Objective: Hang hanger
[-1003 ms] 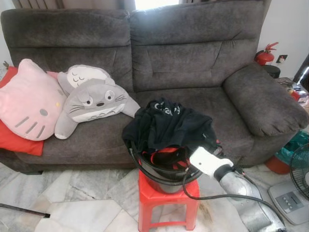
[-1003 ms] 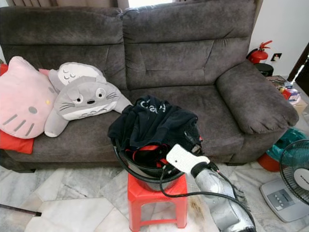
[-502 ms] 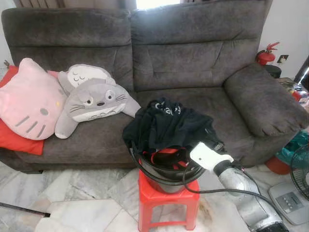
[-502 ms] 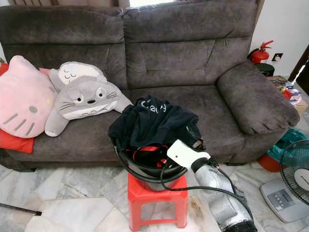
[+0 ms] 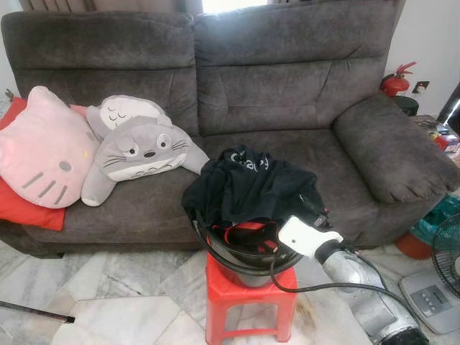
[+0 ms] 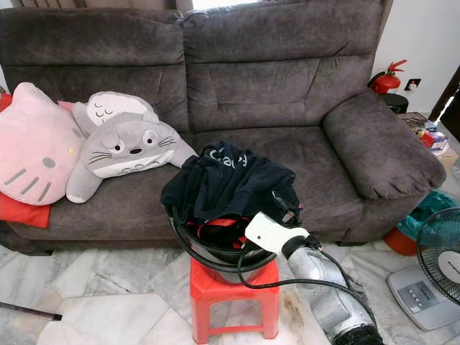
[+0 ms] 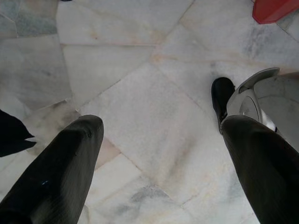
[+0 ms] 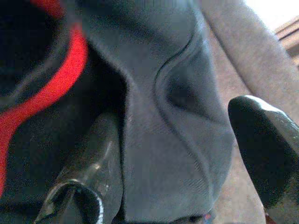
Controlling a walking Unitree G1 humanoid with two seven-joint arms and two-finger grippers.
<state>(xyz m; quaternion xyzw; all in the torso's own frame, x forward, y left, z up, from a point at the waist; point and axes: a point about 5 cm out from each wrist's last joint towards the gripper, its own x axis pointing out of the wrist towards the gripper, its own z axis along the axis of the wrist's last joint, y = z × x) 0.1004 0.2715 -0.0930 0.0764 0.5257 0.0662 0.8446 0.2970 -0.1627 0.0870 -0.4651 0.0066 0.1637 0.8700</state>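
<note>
- My right gripper [image 8: 173,154] is at the black clothes [image 5: 248,187] heaped over the bucket [image 5: 248,251], which stands on the red stool [image 5: 248,295] in front of the sofa [image 5: 287,93]; its fingers are spread apart, one pressed into a dark fold and the other free on the sofa side of the heap; nothing is gripped.
- The hanger: I cannot pick it out for certain; a red band [image 8: 51,88] curves under the cloth at the bucket's mouth, and that may be it; if so, it lies mostly buried, just beside my inner finger.
- Risks, as I judge them: closing now would likely pinch cloth alone and lift the garment without the hanger; the cause is the thick fold lying between my fingers.
- A hard pull could tip the bucket off the stool; the stool top is narrow and the heap overhangs the rim on the sofa side.
- The black cable [image 5: 316,287] loops from my wrist below the bucket's rim; it could snag there as I draw back.
- The view along the fingers is blurred and dark, so I may misjudge depth.
- Pose: my right arm [image 5: 359,295] reaches up from the stool's right toward the bucket, the white wrist block [image 5: 305,237] touching the heap's edge, fingers aimed in under the cloth.
- My left gripper [image 7: 159,158] hangs idle over the marble floor [image 7: 140,93], fingers wide apart and empty, a corner of the stool beyond it.
</note>
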